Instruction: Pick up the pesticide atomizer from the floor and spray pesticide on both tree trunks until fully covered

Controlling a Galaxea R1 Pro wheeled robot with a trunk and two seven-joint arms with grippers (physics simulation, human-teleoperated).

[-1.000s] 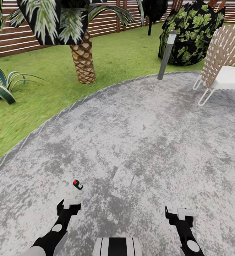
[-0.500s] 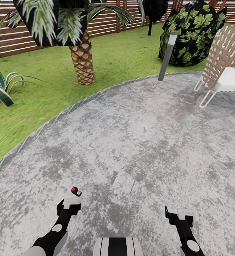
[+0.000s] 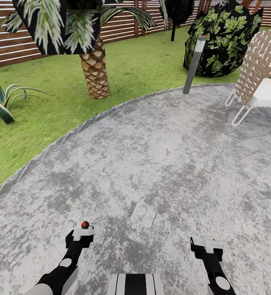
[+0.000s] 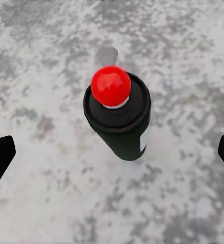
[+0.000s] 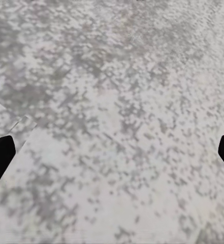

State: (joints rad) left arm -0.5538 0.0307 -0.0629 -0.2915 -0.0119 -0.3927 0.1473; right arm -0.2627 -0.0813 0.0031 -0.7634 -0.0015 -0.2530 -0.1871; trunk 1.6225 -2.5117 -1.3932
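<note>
The pesticide atomizer [image 3: 85, 225], a small dark bottle with a red top, stands upright on the grey concrete floor [image 3: 160, 172]. My left gripper [image 3: 83, 234] hangs right over it. In the left wrist view the atomizer [image 4: 119, 117] sits centred between the two dark fingertips [image 4: 0, 157], which stand wide apart and clear of it, so the left gripper [image 4: 114, 155] is open. My right gripper [image 3: 209, 246] is open over bare floor, as the right wrist view shows [image 5: 112, 152]. Beyond the paving lies the garden lawn [image 3: 143, 61] with its slat fence [image 3: 12, 53]. The two trees and their trunks are in view.
A short palm [image 3: 95, 73] and a striped agave [image 3: 0, 102] grow on the lawn to the left. A grey bollard lamp [image 3: 193, 63] stands at the paving edge by a dark leafy bush [image 3: 221, 37]. A woven chair [image 3: 260, 78] is at the right.
The whole head picture has slid down slightly, so the camera has moved forward. The atomizer now lies closer to my left gripper in the picture. Both grippers stay open.
</note>
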